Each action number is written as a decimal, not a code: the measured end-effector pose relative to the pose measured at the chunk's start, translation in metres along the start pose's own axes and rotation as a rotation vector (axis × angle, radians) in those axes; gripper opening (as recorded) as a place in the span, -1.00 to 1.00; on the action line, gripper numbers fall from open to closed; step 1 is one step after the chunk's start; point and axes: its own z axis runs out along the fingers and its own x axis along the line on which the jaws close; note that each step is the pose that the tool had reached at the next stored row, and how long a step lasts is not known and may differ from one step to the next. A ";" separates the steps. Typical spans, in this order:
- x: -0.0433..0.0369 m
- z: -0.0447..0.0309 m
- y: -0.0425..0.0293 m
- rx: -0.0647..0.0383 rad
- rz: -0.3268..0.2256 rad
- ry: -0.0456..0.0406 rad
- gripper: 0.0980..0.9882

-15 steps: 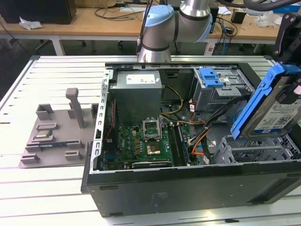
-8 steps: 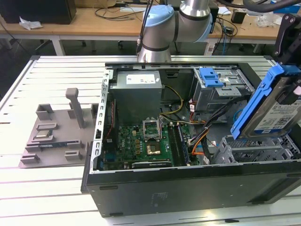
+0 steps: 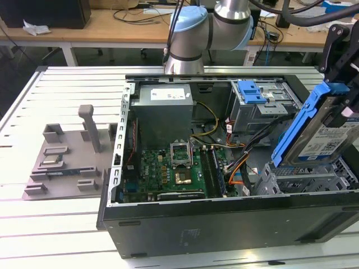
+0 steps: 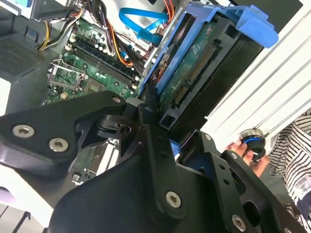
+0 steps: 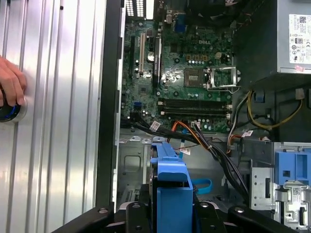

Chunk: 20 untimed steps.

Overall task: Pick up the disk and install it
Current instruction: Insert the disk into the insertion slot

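Blue-framed, the disk [image 3: 322,137] hangs tilted over the computer case [image 3: 224,224], clamped tight by the tool [image 3: 343,105].

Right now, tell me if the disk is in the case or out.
Out. The disk hangs tilted in the claw, over the metal cage in the case, not slid in.

- Exterior view: high, set back, looking down on the whole open computer case [image 3: 224,224].
- First wrist view: close, facing nearly straight down onto the motherboard [image 5: 180,73].
- Second wrist view: closer, seemingly slanted along the disk [image 4: 194,68]; all share the motherboard.
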 end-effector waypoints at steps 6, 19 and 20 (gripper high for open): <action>0.0003 0.0136 -0.0028 0.000 0.000 0.0015 -0.39; 0.0038 0.0226 -0.0029 0.000 0.009 0.0035 -0.39; 0.0039 0.0237 -0.0030 0.000 0.009 0.0034 -0.39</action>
